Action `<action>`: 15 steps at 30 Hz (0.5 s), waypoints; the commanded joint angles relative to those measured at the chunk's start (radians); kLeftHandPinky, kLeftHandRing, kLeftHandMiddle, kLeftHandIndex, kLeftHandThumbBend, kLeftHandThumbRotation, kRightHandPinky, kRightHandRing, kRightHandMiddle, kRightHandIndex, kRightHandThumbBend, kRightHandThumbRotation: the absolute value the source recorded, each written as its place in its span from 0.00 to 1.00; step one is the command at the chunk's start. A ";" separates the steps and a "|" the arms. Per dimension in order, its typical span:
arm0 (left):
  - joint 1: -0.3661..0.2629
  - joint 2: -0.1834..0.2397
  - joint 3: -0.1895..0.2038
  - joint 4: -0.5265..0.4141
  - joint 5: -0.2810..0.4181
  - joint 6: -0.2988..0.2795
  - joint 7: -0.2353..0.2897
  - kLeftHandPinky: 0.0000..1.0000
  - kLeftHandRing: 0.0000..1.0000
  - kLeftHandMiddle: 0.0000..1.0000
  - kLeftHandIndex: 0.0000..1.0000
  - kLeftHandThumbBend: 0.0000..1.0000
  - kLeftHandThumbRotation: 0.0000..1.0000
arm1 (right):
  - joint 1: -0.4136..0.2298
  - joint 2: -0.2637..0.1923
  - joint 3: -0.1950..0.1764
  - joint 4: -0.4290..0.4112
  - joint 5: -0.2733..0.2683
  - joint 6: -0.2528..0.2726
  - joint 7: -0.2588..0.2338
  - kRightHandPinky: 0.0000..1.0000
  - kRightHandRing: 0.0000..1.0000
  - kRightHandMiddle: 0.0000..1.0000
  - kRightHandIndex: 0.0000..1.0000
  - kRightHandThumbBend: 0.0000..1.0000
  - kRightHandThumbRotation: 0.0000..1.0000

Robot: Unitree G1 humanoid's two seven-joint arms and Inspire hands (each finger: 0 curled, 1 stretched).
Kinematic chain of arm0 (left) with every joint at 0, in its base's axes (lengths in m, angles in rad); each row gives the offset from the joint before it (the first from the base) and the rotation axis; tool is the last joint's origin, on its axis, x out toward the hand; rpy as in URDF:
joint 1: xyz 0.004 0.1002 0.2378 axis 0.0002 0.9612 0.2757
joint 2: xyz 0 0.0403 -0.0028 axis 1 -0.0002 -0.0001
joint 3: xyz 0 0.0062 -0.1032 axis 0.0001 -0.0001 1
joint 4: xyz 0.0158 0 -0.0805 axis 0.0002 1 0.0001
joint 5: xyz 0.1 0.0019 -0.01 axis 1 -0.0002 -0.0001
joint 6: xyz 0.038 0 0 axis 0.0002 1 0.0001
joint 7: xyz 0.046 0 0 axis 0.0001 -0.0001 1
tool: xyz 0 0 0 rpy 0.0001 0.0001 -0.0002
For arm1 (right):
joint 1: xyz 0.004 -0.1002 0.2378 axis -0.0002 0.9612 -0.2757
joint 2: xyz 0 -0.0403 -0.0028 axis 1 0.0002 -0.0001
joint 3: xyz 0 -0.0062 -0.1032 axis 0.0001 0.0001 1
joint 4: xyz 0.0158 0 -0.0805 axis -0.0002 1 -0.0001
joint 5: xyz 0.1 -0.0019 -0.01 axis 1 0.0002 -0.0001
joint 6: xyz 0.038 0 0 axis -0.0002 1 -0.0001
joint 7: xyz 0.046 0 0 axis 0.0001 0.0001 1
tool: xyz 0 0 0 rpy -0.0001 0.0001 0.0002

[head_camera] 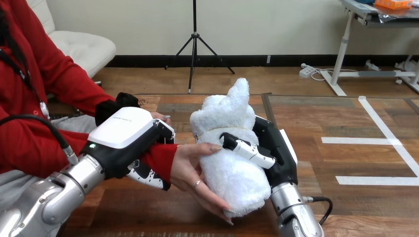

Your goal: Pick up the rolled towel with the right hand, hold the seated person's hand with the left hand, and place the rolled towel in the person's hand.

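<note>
A white rolled towel (228,148) stands nearly upright in the middle of the head view, above the wooden table. My right hand (269,148) is behind and to the right of it, its fingers (247,149) curled round the roll's middle. The person's hand (193,170) lies open, palm against the towel's left side and underside. My left hand (129,140) is curled round the person's wrist (159,158) in its red sleeve, thumb below and fingers over the top.
The person sits at the table's left side, their arm reaching in from there. The wooden table (346,207) runs off to the right and front. A second hand of the person shows just behind my left hand (159,116).
</note>
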 commanded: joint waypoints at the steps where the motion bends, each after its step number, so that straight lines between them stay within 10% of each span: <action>1: -0.008 0.010 0.054 -0.032 -0.024 0.004 0.023 0.30 0.32 0.37 0.36 0.81 0.03 | -0.059 0.218 0.016 -0.023 -0.010 -0.073 -0.048 0.06 0.12 0.22 0.26 0.57 0.00; 15: -0.005 0.000 0.047 -0.039 -0.023 0.022 0.010 0.29 0.32 0.37 0.36 0.81 0.03 | -0.041 0.224 0.068 -0.031 -0.069 -0.090 -0.134 0.08 0.13 0.23 0.27 0.56 0.00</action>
